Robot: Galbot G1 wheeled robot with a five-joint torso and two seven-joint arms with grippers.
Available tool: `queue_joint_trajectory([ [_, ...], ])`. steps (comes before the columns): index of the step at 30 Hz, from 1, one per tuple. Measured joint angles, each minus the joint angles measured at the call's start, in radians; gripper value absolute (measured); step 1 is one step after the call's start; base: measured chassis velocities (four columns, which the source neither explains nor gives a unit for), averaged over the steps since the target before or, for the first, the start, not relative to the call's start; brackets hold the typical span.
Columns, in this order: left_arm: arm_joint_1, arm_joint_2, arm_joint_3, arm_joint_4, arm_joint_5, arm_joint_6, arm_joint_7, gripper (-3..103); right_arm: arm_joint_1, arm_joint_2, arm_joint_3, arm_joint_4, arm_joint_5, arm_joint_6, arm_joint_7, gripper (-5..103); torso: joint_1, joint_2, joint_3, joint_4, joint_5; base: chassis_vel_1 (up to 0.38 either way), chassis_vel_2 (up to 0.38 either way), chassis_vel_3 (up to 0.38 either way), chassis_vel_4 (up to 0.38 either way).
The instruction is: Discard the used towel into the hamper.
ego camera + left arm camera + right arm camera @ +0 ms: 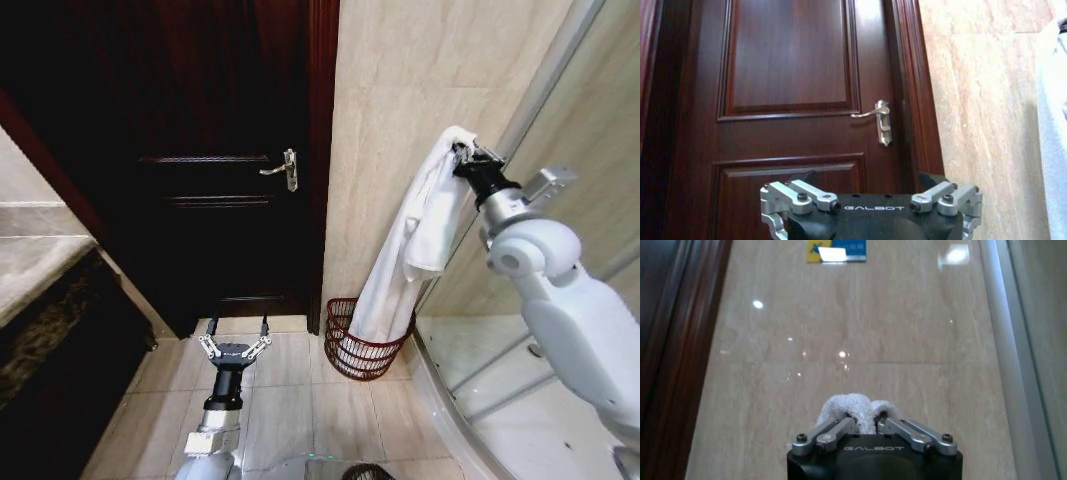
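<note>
White towel (410,250) hangs pinched in my right gripper (462,153), tail inside the hamper (358,350); I'd lower before releasing. Left gripper (236,335) idles spread.

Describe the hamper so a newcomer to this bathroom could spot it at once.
Find the dark wooden door and follow the beige tiled wall beside it down to the floor, next to the shower enclosure's glass. There stands the hamper: a small round dark red openwork basket, with the white towel held by the right gripper hanging into it.
</note>
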Motion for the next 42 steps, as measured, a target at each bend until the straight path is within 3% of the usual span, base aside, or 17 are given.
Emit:
queue_joint_trajectory([
  [15,0.002,0.009,-0.024,-0.006,0.002,0.033,-0.011,100,-0.185,0.046,0.059,0.087,0.026,-0.037,0.027,8,0.001,0.005,0.002,-0.0001,-0.0003,-0.003,0.003,0.003,-0.003],
  [18,-0.017,0.053,-0.099,-0.031,-0.102,0.120,-0.001,100,-0.260,0.074,0.067,0.107,0.022,-0.037,0.028,8,0.003,0.007,0.004,0.0001,-0.0001,0.000,0.000,0.000,0.000],
  [20,-0.021,0.059,-0.112,-0.035,-0.121,0.133,0.005,100,-0.265,0.076,0.068,0.110,0.022,-0.037,0.029,8,0.003,0.007,0.004,-0.0001,-0.0002,0.000,0.000,0.000,0.000],
  [24,-0.037,0.110,-0.209,-0.056,-0.240,0.219,0.048,100,-0.326,0.099,0.079,0.132,0.011,-0.041,0.031,8,0.003,0.009,0.004,0.0000,-0.0004,0.000,0.000,0.000,0.000],
  [26,-0.038,0.116,-0.218,-0.056,-0.252,0.230,0.054,100,-0.342,0.106,0.081,0.134,0.004,-0.042,0.031,8,0.003,0.009,0.005,-0.0001,-0.0003,0.000,0.000,0.000,0.000],
  [27,-0.044,0.112,-0.223,-0.045,-0.258,0.242,0.064,100,-0.387,0.137,0.083,0.119,-0.048,-0.042,0.015,8,0.003,0.010,0.005,-0.0001,-0.0004,0.000,0.000,0.000,0.000],
  [36,-0.045,0.095,-0.194,-0.041,-0.238,0.230,0.065,100,-0.422,0.239,0.056,0.035,-0.117,0.000,-0.027,8,0.004,0.012,0.006,0.0001,-0.0002,0.000,0.000,0.000,0.000],
  [42,-0.045,0.093,-0.186,-0.033,-0.237,0.208,0.063,100,-0.436,0.268,0.058,0.010,-0.182,0.022,-0.053,8,0.004,0.012,0.006,0.0000,0.0000,0.000,0.000,0.000,0.000],
])
